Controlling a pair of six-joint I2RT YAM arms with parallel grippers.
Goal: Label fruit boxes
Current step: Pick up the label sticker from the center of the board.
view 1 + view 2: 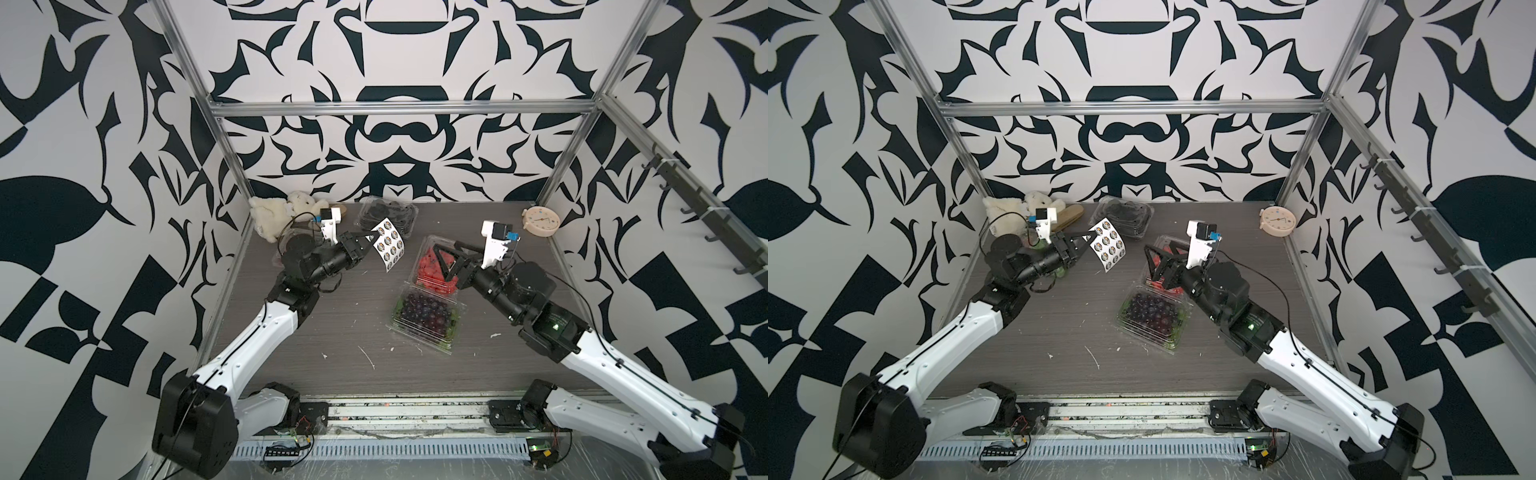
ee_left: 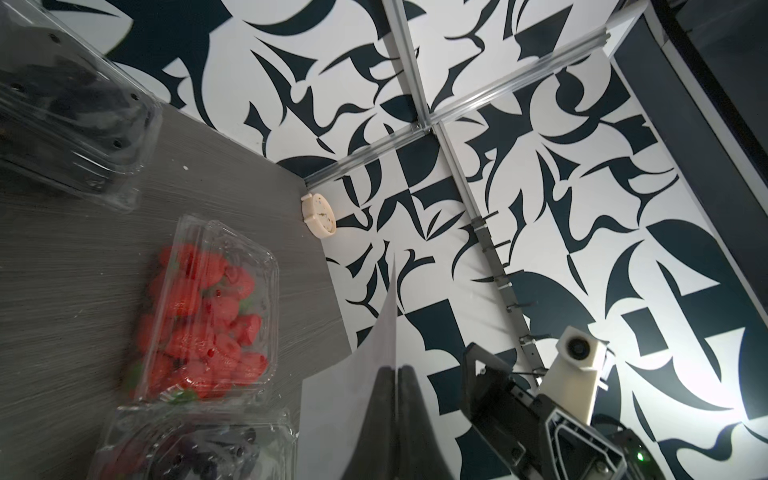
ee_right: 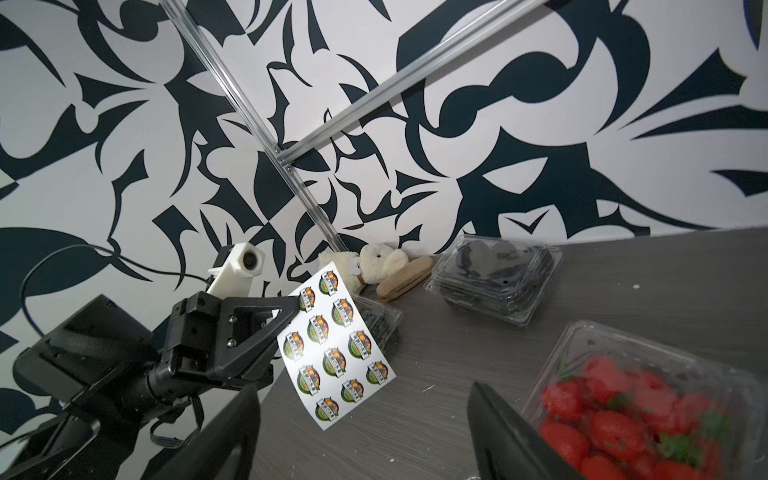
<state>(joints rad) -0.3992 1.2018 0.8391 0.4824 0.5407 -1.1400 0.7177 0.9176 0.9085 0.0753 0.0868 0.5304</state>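
Three fruit boxes show in both top views: strawberries (image 1: 424,266), dark purple grapes (image 1: 426,311) in front of them, and black berries (image 1: 388,214) at the back. A further box (image 3: 384,326) peeks from behind the sheet in the right wrist view. My left gripper (image 1: 372,237) is shut on the edge of the white sticker sheet (image 1: 388,245), holding it tilted above the table; the left wrist view shows the sheet's blank back (image 2: 353,395). Above the strawberry box (image 3: 648,415), my right gripper (image 1: 446,249) stands open and empty, facing the sheet (image 3: 336,345).
A white plush toy (image 1: 274,212) and a wooden piece (image 1: 1073,214) lie in the back left corner. A cream clock (image 1: 540,222) stands at the back right. A rail of hooks (image 1: 685,199) runs along the right wall. Small white scraps (image 1: 368,357) dot the table.
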